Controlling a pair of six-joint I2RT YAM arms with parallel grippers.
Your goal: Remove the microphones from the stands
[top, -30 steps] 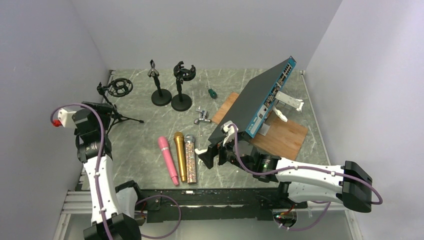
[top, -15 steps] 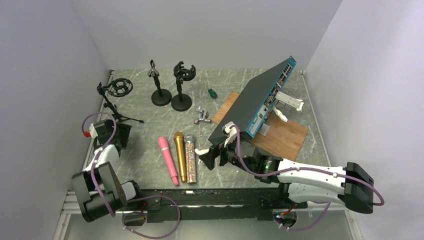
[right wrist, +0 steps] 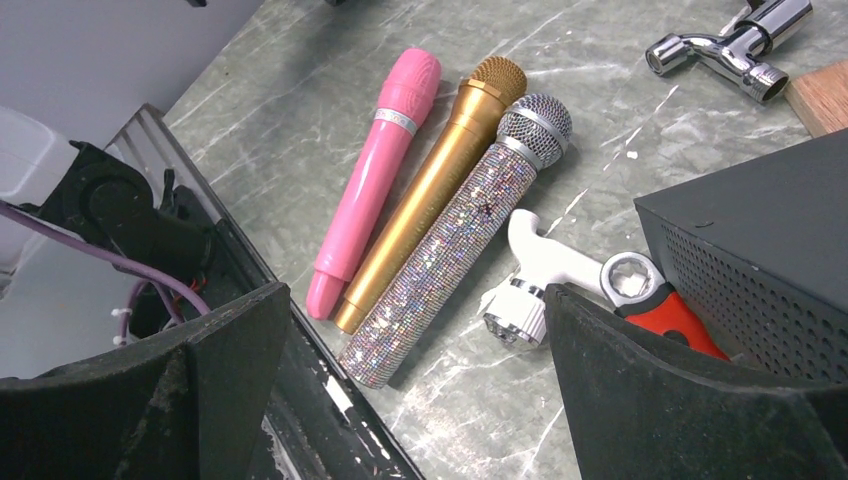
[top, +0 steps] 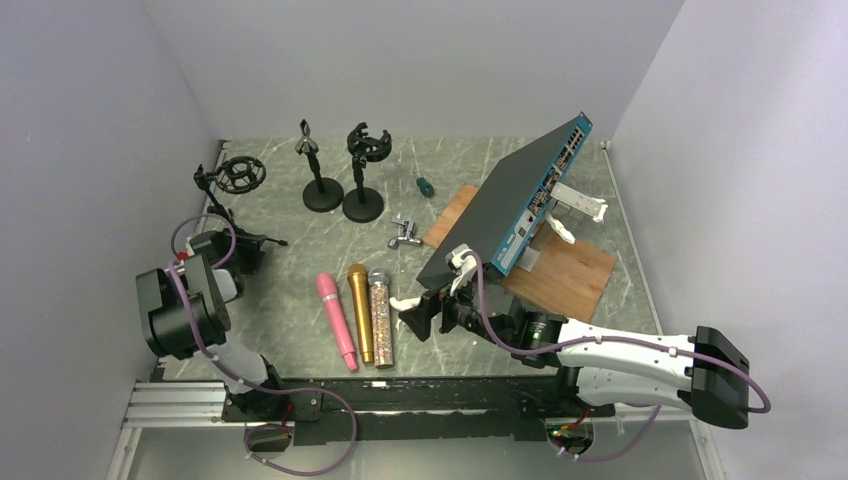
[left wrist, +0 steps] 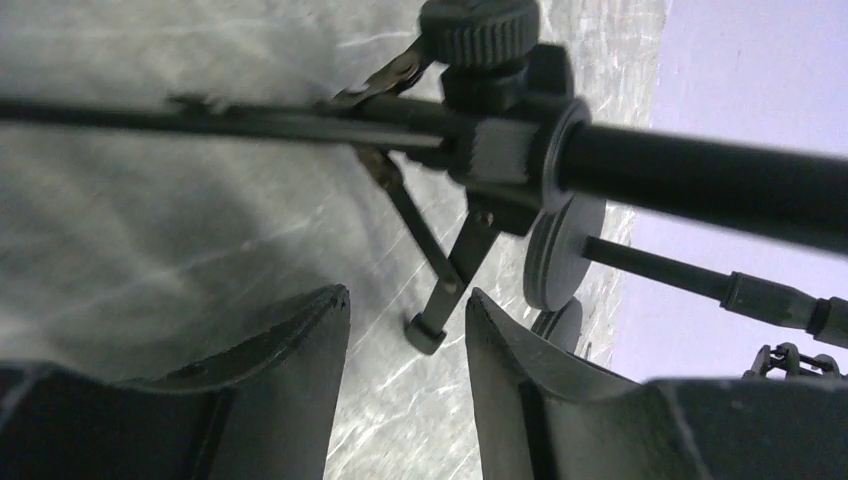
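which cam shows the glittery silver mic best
Right wrist: the glitter microphone lies large and sharp there, its whole length visible beside the gold microphone. Top external shows it whole but small. Left wrist does not show it.

Robotics laboratory test cell. Plain pale walls [top: 420, 70] enclose a grey marbled surface [top: 290, 280] on three sides. Two arms [top: 620, 350] are mounted along an aluminium rail [top: 170, 405] at its near edge. Unrelated props are laid out: microphones [top: 360, 312], stands [top: 322, 185], a network switch [top: 510, 205] and a tap [top: 405, 233].
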